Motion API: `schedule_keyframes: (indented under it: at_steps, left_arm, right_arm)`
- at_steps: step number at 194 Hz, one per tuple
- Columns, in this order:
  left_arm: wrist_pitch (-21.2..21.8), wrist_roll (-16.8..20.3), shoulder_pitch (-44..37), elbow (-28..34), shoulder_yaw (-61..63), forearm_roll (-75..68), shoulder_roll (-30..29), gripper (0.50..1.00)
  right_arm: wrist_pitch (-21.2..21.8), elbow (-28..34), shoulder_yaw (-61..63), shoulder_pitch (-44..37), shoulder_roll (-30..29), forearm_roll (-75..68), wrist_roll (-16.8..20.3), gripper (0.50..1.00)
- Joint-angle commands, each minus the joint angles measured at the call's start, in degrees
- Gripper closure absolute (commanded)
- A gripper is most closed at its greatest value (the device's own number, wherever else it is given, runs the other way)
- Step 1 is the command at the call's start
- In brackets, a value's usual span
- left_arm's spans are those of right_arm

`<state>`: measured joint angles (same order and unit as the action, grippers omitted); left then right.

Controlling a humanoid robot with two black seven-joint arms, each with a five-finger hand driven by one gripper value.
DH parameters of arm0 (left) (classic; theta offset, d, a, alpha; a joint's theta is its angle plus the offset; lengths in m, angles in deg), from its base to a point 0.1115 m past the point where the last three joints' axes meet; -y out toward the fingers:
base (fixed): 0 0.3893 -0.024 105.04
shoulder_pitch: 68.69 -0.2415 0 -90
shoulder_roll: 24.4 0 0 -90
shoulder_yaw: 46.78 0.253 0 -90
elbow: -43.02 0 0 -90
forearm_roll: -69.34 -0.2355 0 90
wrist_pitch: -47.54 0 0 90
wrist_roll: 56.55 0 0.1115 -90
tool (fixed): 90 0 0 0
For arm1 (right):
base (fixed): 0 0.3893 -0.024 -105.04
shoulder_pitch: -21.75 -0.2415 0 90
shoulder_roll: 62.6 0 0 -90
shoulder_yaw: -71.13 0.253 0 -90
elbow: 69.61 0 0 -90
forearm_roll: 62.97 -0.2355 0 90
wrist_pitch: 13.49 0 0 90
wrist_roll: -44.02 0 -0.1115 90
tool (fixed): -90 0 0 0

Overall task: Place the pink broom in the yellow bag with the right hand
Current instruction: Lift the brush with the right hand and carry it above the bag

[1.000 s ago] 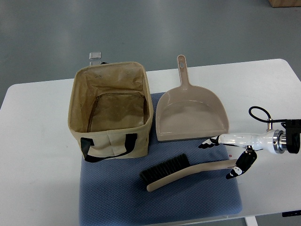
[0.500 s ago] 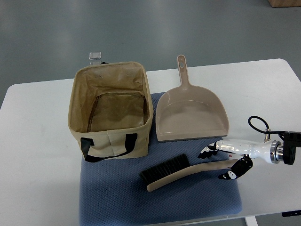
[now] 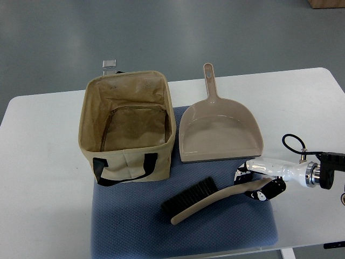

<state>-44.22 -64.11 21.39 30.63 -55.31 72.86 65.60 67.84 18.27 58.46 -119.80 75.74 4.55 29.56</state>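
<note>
The pink-beige broom (image 3: 207, 198) lies on the blue mat (image 3: 140, 221), its black bristles pointing left and its handle running right. My right hand (image 3: 257, 186) comes in from the right edge and its fingers are curled around the end of that handle. The broom still rests on the mat. The yellow-tan bag (image 3: 128, 125) stands open and upright at the left, black straps on its near side. The left hand does not show.
A matching dustpan (image 3: 218, 132) lies just behind the broom, handle pointing away, its front lip close to my hand. A black cable loop (image 3: 292, 143) sits by my wrist. The white table (image 3: 43, 178) carries everything.
My right hand came down and leftward onto the broom handle, and its fingers closed around the end. The broom shifted slightly.
</note>
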Motion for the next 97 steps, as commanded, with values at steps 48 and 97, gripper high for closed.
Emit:
schedule_keyframes:
  at_steps: [48,97]
  left_arm:
    - [0.0,0.0,-0.1,-0.1,0.0,0.0,0.0,0.5]
    - [0.0,0.0,-0.1,-0.2,0.1,0.0,0.0,0.5]
  right_arm:
    - [0.0,0.3,7.6,-1.2,3.4,-0.1,0.0,1.0]
    - [1.5,4.0,11.0,-7.1,10.9,-0.5,-0.7,1.0]
